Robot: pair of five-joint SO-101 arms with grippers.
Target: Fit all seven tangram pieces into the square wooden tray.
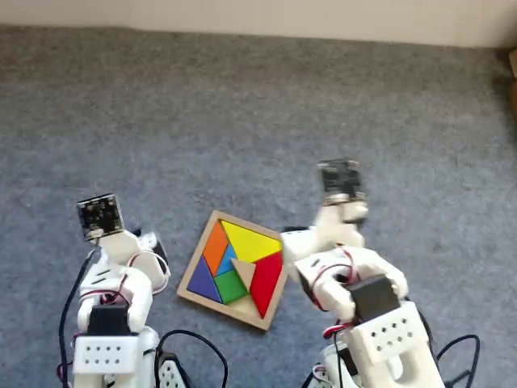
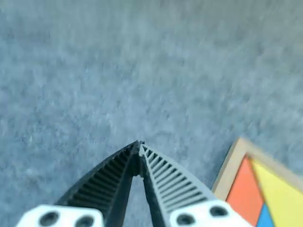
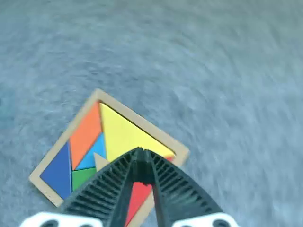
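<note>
left gripper point(image 2: 140, 144) clenched, empty | right gripper point(image 3: 141, 151) clenched at tray point(image 3: 182, 152) — carpet point(image 3: 213, 71) borders its 4 edges

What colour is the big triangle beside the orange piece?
The triangle is yellow; best in right wrist view.

The table covering point(image 1: 242, 105) is grey cloth with a short, rough, fibrous pile and a matt look. The square wooden tray point(image 1: 220, 313) shows pale bare wood on its rim, matt and smooth. The tangram pieces point(image 1: 250, 241) have flat, smooth, evenly coloured faces with a dull sheen. The left gripper point(image 2: 140, 147) and right gripper point(image 3: 140, 153) are black matt plastic with ribbed inner faces. The arm housings point(image 1: 105, 352) are smooth white plastic, slightly glossy.
</note>
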